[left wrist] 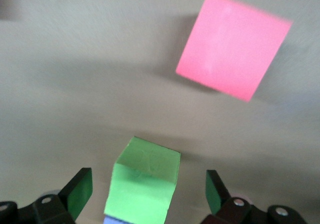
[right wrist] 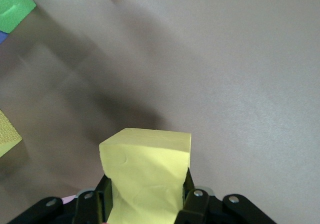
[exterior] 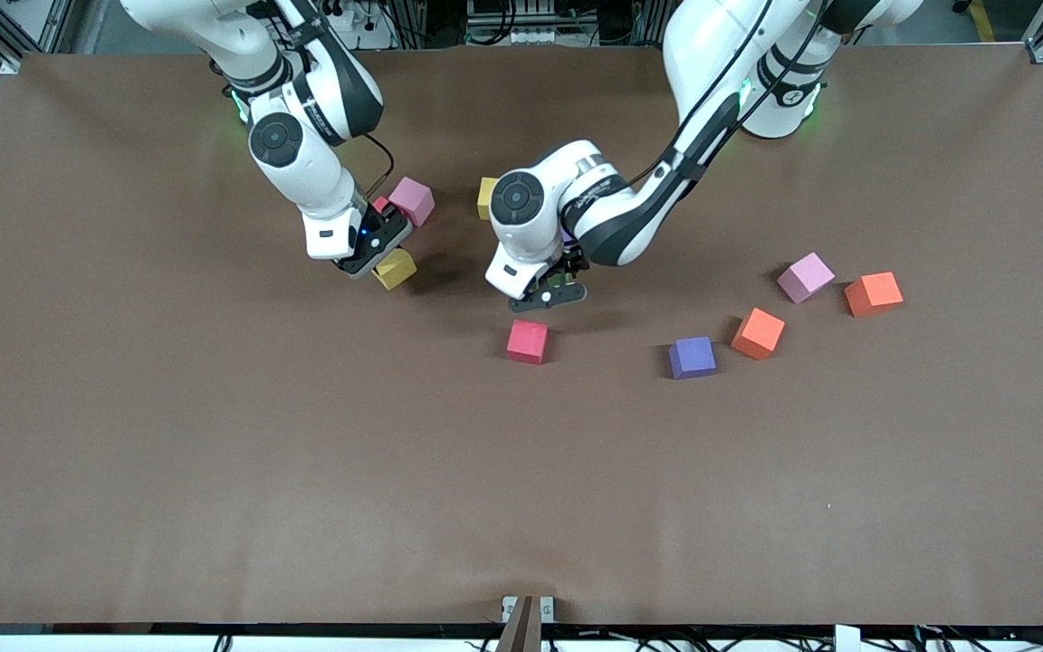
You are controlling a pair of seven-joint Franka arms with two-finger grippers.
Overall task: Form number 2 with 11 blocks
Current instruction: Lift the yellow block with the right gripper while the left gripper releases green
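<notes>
Two white robot arms work over a brown table (exterior: 214,471). The right gripper (exterior: 375,264) is clamped on a yellow foam cube (right wrist: 147,176), held in the air. The left gripper (left wrist: 145,199) stands wide open astride a green foam cube (left wrist: 145,179), holding nothing, near the table's middle. Just nearer the front edge lies a red foam cube (exterior: 528,341), tilted. Purple (exterior: 693,357), orange (exterior: 758,332) and pink (exterior: 805,276) cubes lie scattered toward the left arm's end.

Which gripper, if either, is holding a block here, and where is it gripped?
The right gripper holds a yellow block, pinched on two opposite side faces. The left gripper is open around a green block, gripping nothing.
</notes>
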